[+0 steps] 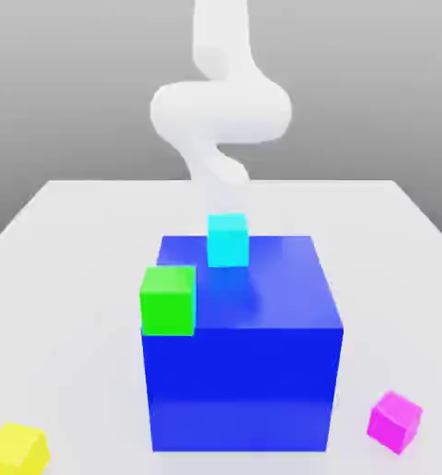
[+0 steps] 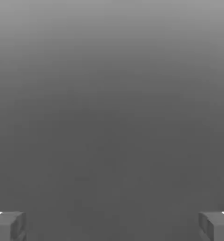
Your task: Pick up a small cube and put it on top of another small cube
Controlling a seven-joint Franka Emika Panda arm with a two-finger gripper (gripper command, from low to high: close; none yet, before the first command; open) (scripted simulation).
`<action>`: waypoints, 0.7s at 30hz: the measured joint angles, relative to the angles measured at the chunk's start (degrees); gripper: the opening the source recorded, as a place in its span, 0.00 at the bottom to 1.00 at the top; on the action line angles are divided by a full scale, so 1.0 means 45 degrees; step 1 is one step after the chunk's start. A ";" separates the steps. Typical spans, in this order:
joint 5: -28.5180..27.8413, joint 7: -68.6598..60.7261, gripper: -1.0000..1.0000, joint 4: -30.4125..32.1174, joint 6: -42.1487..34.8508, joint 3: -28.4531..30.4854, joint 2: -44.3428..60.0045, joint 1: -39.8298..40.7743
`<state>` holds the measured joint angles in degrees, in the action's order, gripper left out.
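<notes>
The small magenta-pink cube (image 1: 395, 420) lies on the white table (image 1: 76, 241) near the front, at the exterior view's right, just off the big blue cube's (image 1: 243, 380) front corner. A small yellow cube (image 1: 18, 447) lies at the front on the exterior view's left. My white arm (image 1: 220, 102) rises behind the big blue cube, far from the pink cube. In the hand view my gripper (image 2: 112, 226) is open. Its two grey fingertips (image 2: 8, 225) stand wide apart with nothing between them, against plain grey background.
The big blue cube fills the middle of the table. A small cyan cube (image 1: 227, 239) sits toward the back of its top. A small green cube (image 1: 167, 299) sits at its front corner on the exterior view's left.
</notes>
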<state>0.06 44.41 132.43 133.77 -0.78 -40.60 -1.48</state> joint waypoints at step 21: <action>-0.0785 -0.2011 0.50 0.1207 0.3700 -0.1900 0.9782 -0.2697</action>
<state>-3.47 35.37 137.86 150.42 -9.33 3.41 -13.62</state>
